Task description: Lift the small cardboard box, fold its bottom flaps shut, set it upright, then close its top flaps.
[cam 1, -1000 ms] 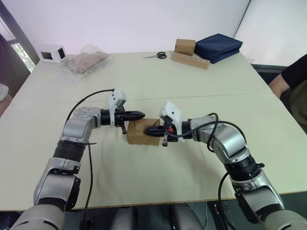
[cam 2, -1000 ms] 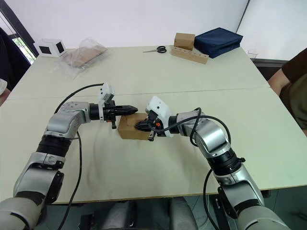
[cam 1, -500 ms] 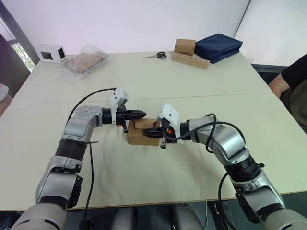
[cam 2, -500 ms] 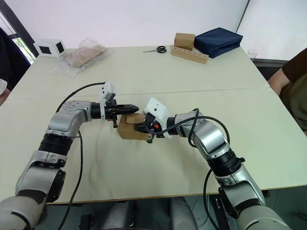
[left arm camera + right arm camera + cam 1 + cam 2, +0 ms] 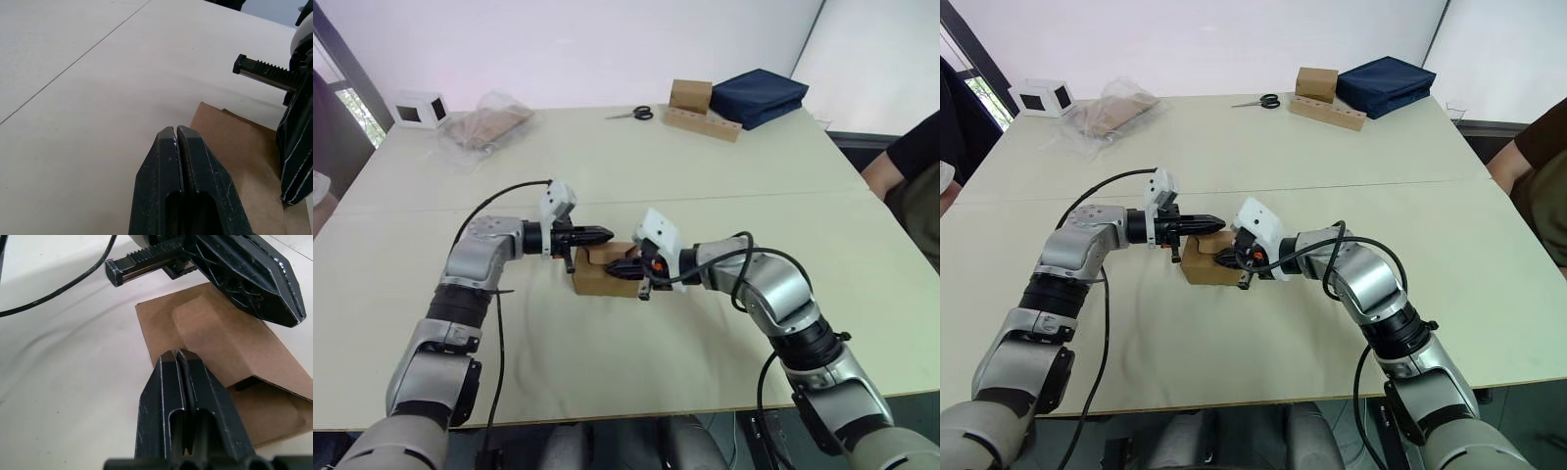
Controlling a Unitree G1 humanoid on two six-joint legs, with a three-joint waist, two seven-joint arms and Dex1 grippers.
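Item: small cardboard box (image 5: 603, 272) — plain brown corrugated, resting near the middle of the pale table (image 5: 636, 166), top flaps partly folded over, one tab-shaped flap lying across another with a gap showing beneath.

Left gripper (image 5: 604, 234): jaws pressed together, holding nothing, tip over the box's far top edge.

Right gripper (image 5: 616, 266): jaws likewise closed and empty, tip at the top face from the opposite side.

Handling, by judgement: light and hollow; walls stiff along the corrugation, but flaps hinge freely and would crease under a pinch. Likely to skid on the smooth tabletop — best taken by opposing side walls, not by a flap.
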